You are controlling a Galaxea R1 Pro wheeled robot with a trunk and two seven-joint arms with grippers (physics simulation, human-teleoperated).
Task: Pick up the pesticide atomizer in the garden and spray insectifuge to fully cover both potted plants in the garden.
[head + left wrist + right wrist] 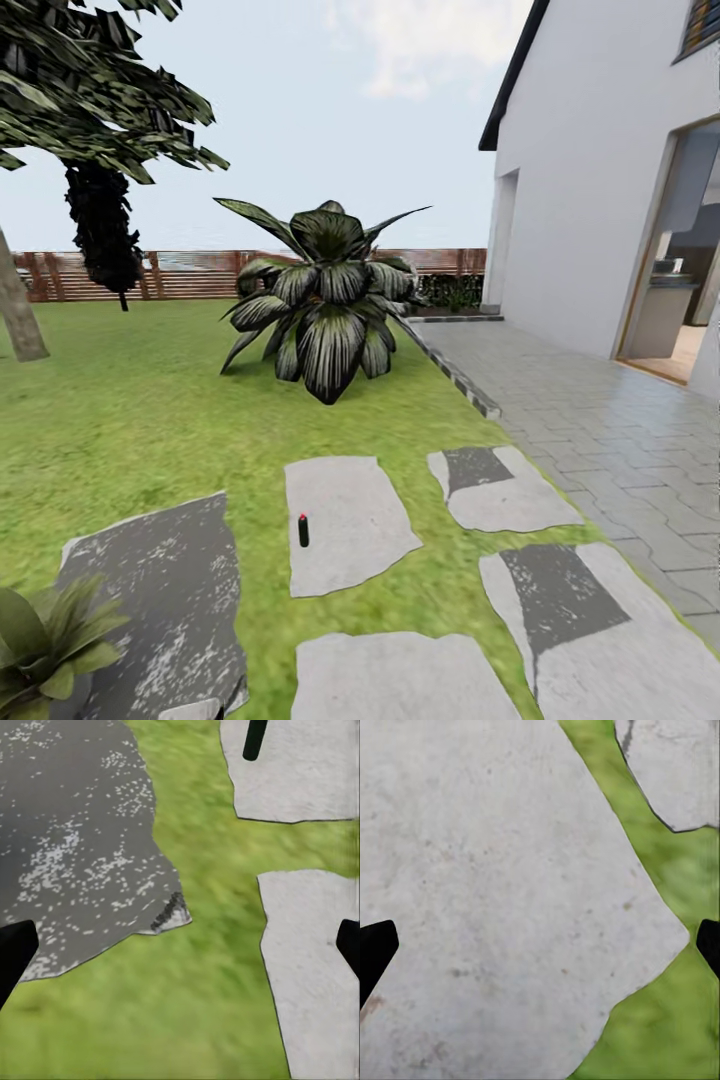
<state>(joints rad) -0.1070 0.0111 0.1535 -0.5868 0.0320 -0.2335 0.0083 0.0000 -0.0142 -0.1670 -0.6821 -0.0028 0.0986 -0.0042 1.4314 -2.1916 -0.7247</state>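
One little pesticide atomizer (303,530) is standing upright on a pale stone slab (345,520) in the middle of the lawn (150,420), red top up, so it's looking easy to grab from above. A potted plant (45,640) is poking in at the near left beside a darker slab (160,590), and a big dark-leaved bush (325,300) is sitting farther back before the fence (200,275). Left gripper (180,945) is hanging wide open and empty over grass, with the bottle's dark body (253,739) just ahead. Right gripper (540,945) is also spread wide, holding nothing, over another pale slab (495,900). I'd guess the robot is lining up to approach.
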